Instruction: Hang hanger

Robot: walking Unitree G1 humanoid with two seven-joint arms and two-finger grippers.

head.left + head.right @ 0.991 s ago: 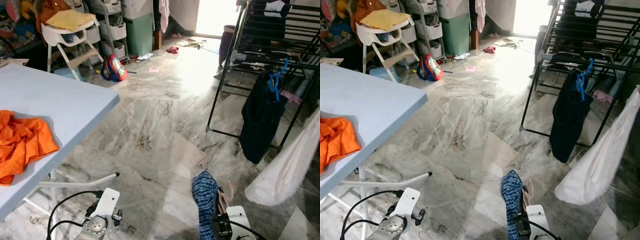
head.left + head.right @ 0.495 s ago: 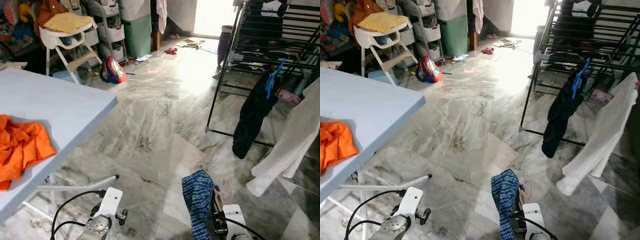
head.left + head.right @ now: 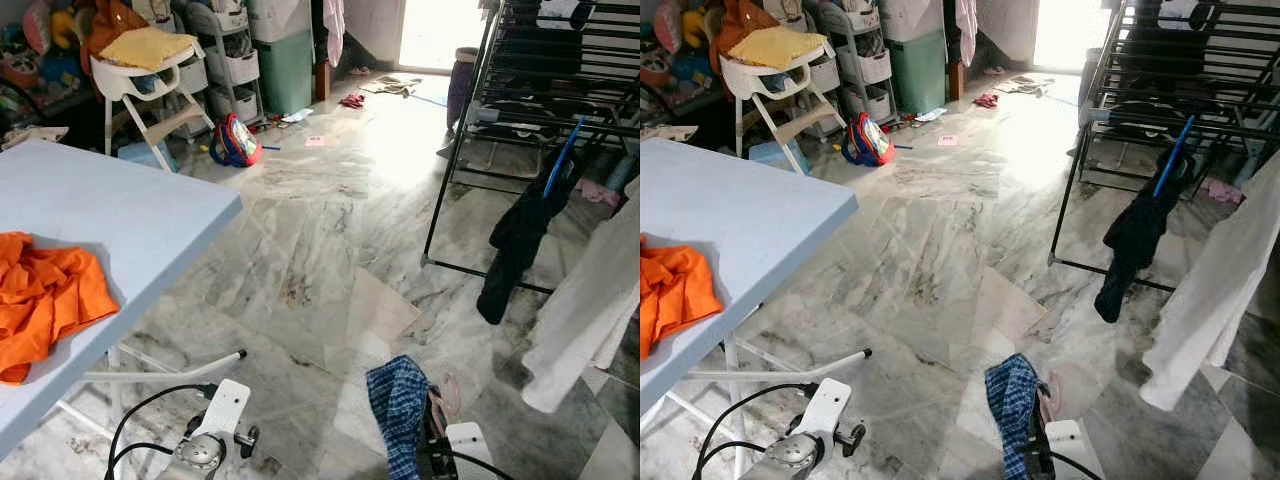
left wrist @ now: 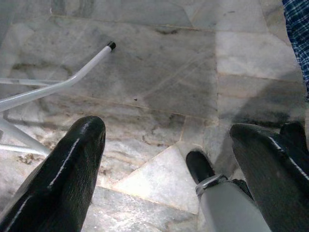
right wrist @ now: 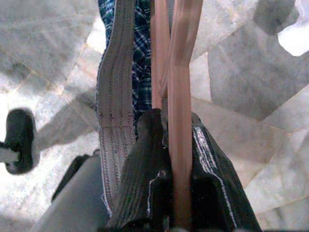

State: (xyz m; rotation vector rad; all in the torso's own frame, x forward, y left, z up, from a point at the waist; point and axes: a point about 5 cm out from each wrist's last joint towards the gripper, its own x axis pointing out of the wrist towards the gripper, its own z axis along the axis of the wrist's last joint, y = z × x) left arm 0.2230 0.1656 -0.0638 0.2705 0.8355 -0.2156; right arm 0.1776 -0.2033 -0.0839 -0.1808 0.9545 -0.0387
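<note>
My right gripper is shut on a pink hanger that carries a blue plaid garment. In the eye views this gripper is low at the bottom, with the plaid garment draped over it above the marble floor. A black drying rack stands ahead to the right. On it hang a blue hanger with a dark garment and a white garment. My left gripper hangs open over the floor with nothing between its fingers.
A light blue table with an orange cloth stands at my left, its white legs reaching out across the floor. A high chair, drawers, a backpack and scattered items fill the far left. Open marble floor lies between table and rack.
The whole view has shifted slightly as the camera moved. The dark and white garments on the rack have swung and look narrower. My right gripper still holds the hanger with the plaid garment.
</note>
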